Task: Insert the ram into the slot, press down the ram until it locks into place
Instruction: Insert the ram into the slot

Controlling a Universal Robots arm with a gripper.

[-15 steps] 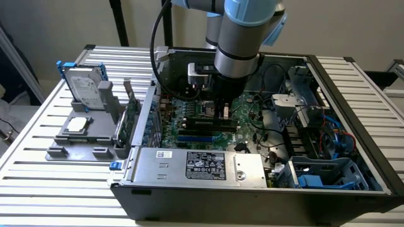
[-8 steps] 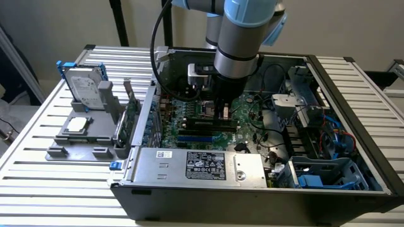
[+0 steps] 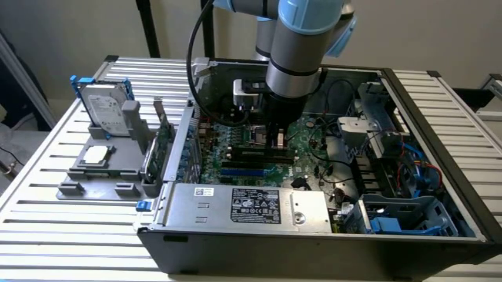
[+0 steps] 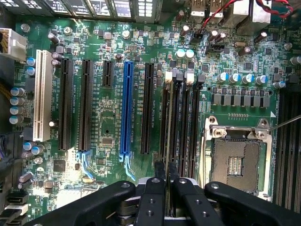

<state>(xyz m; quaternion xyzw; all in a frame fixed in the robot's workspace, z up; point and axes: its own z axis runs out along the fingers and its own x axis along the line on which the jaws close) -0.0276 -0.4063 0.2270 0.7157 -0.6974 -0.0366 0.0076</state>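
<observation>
The arm is in the insertion step, I'd judge. The gripper (image 4: 166,165) is down inside the open computer case (image 3: 314,249), its black jaws clamped on the ram (image 4: 170,122). In the wrist view the ram shows edge-on as a thin grey-green line. It stands over the slot (image 4: 164,117), one of a bank of long black sockets beside the square silver processor socket (image 4: 235,165). I cannot tell whether its lower edge is in the slot or just above it.

Seating it calls for the stick to stay upright and parallel to the socket, with an even, straight push so that both end clips catch. A tilt would likely jam one end.

The board is matt green, dense with small metal capacitors. The sockets are hard ribbed plastic, and a shorter blue slot (image 4: 125,108) lies well apart from the bank. The case sits on a counter (image 3: 47,223) of ridged aluminium slats.
</observation>
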